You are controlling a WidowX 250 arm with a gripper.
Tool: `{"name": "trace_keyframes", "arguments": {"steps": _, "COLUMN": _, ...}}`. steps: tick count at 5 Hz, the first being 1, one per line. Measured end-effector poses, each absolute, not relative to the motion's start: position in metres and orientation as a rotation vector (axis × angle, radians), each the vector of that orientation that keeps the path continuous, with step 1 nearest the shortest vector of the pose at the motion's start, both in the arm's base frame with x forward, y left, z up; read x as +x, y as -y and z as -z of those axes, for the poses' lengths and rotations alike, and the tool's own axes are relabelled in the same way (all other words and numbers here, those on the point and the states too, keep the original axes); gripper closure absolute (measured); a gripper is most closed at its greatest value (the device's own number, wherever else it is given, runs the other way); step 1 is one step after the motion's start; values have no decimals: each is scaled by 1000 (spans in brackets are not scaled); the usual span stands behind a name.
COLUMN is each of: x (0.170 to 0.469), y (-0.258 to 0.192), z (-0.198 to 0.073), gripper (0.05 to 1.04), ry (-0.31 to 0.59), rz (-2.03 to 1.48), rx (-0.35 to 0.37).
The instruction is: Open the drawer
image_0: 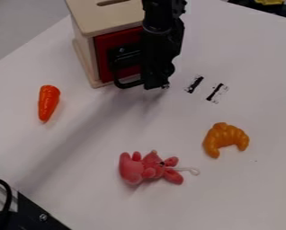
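Note:
The black gripper (156, 84) hangs at the upper middle, in front of the right part of the wooden box's red drawer front (103, 58). A black curved handle (128, 84) stands out from the drawer front, its right end meeting or passing behind the gripper. Whether they touch, I cannot tell. The drawer front looks level with the box frame, so the drawer appears closed; its right side is hidden by the arm.
The pale wooden box (100, 20) has a slot in its top. An orange carrot (48, 103) lies left of it on the white table (85, 148). A pink plush toy (148, 168) and an orange croissant (225, 138) lie nearer the camera. Black equipment (34, 213) occupies the lower left corner.

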State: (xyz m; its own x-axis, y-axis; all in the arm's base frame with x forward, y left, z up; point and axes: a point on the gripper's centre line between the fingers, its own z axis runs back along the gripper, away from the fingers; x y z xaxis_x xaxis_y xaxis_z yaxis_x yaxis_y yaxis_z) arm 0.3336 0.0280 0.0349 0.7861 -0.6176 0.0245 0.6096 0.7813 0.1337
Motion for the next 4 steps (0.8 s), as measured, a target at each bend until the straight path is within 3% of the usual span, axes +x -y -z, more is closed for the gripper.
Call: {"name": "trace_keyframes", "arguments": {"steps": 4, "x": 310, "y": 10, "z": -32, "gripper": 973, "ry": 48, "rz": 732, "rx": 69}}
